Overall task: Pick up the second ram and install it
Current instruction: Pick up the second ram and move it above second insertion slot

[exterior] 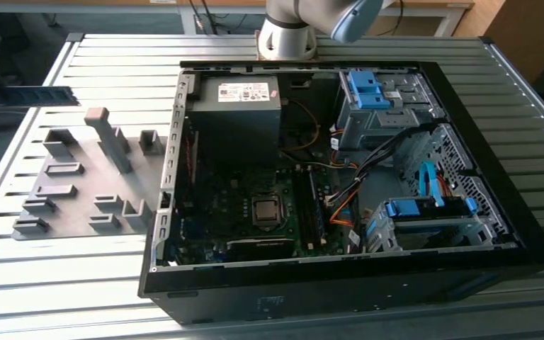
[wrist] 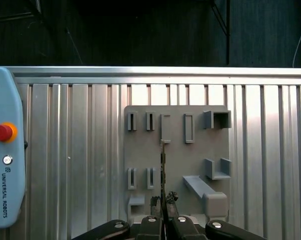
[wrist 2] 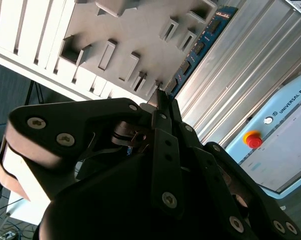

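Fingers of the black gripper (wrist 2: 165, 102) clamp one end of the flat blue-green second ram (wrist 2: 199, 47), which juts lengthwise above the grey plastic holder plate (wrist: 188, 160).

The end effector (wrist: 163, 200) grips the second ram (wrist 2: 198, 47), its fingers (wrist 2: 165, 145) pinched tightly together.

The ribbed silver metal table top (wrist: 80, 150) has a smooth, brushed sheen. The flat grey plastic holder plate (wrist: 180, 160) looks matt. The long dark blue-green circuit-board ram (wrist 2: 198, 47) is faintly glossy, and the black matt metal gripper (wrist 2: 163, 97) is pinching it.
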`<state>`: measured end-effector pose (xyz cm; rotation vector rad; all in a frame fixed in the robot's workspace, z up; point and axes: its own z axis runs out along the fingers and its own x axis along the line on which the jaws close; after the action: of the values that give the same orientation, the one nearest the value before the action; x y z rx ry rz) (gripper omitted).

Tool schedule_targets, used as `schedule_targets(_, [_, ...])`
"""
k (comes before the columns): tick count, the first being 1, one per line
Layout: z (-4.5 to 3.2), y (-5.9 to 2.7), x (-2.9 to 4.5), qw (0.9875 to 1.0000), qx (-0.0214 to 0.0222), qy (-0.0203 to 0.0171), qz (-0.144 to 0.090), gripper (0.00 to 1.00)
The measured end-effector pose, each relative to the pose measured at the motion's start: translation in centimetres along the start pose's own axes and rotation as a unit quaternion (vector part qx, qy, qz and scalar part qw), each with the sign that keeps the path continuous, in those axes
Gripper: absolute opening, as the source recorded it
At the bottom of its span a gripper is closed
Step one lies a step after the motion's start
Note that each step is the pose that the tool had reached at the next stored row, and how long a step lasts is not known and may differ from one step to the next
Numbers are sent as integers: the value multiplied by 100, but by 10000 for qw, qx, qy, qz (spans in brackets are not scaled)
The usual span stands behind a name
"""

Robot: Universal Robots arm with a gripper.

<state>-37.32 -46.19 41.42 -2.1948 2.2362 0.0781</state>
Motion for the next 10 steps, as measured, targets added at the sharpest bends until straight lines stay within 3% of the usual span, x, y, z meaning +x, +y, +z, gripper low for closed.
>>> schedule_targets(10, [-1,-31,-1,10000,0,0,0,14])
